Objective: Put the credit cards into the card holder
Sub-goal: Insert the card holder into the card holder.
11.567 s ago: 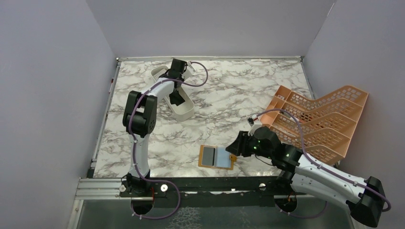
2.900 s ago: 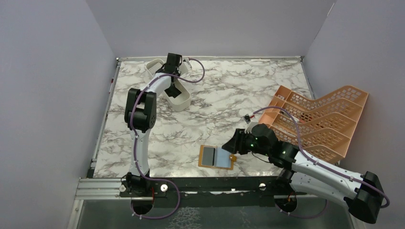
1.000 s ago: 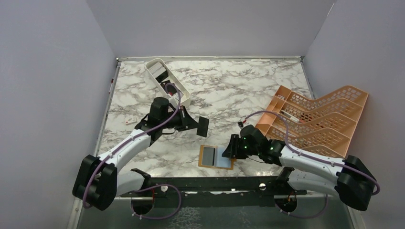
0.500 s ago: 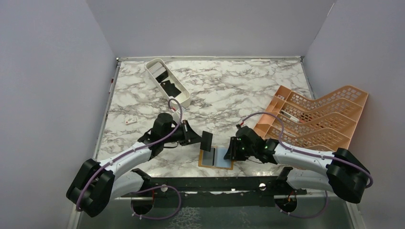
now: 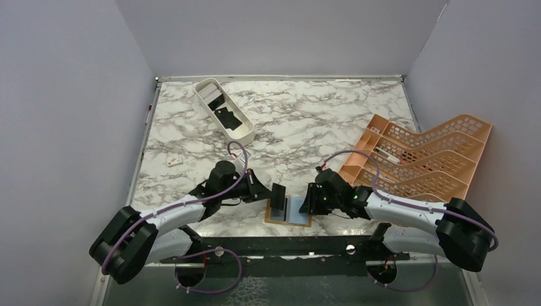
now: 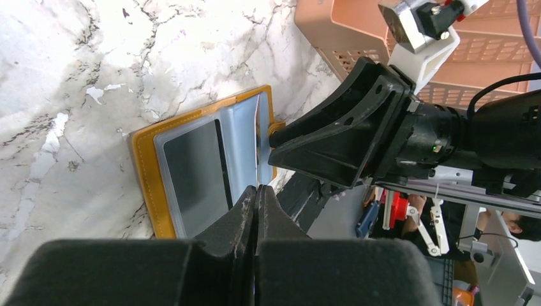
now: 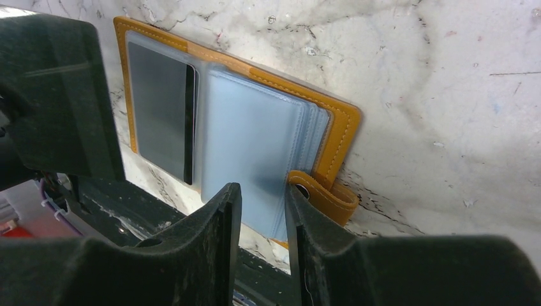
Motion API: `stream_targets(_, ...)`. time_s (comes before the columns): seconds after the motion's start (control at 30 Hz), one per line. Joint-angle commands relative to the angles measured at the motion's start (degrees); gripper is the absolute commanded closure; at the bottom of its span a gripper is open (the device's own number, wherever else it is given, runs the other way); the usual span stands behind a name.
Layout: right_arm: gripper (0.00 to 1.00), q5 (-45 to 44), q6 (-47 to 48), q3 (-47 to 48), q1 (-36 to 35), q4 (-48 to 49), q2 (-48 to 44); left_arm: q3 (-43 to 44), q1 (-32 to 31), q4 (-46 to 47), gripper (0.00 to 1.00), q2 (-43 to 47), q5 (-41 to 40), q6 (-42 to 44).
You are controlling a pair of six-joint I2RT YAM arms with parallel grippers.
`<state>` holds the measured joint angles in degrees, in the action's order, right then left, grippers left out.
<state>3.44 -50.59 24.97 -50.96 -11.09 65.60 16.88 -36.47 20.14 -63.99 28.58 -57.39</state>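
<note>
Marble table (image 5: pixel 332 121): open card holder (image 7: pixel 341 127) w/ 1 grey card (image 7: pixel 159 121) inside.

**Oblong orange-tan card holder** (image 7: pixel 338 121): leather-like, matt and fine-grained, with a stitched line along its edge. **Inner sleeves** (image 7: pixel 249 140): clear, slightly frosted plastic with a soft sheen. **Thin black credit card** (image 5: pixel 278 194): smooth, matt plastic. **Fingers of the left gripper** (image 6: pixel 256 191) **and right gripper** (image 7: pixel 263 191): black, matt, faintly grainy. **Tabletop** (image 5: pixel 306 127): smooth, white-and-grey marble pattern. **Orange lattice rack** (image 5: pixel 440 166) **and white oval tray** (image 5: pixel 242 137): moulded plastic.
</note>
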Motion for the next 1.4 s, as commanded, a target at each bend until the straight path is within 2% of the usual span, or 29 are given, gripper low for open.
stream_targets(0.0, 0.64, -2.01, -0.36, -1.7, -0.37, -0.23, 0.14, -0.89, -1.98, 5.38, 1.0, -1.97, -2.74, -1.31)
stream_targets(0.7, 0.64, -1.53, -0.51, -2.81, -0.37, 0.2, -1.04, -1.76, -6.8, 12.11, 1.0, -13.35, -2.85, 0.36)
stream_targets(1.37, 0.64, -1.51, -0.71, -3.47, -0.37, 0.25, -2.08, -3.8, -7.42, 12.2, 1.0, -14.44, -6.43, -2.88)
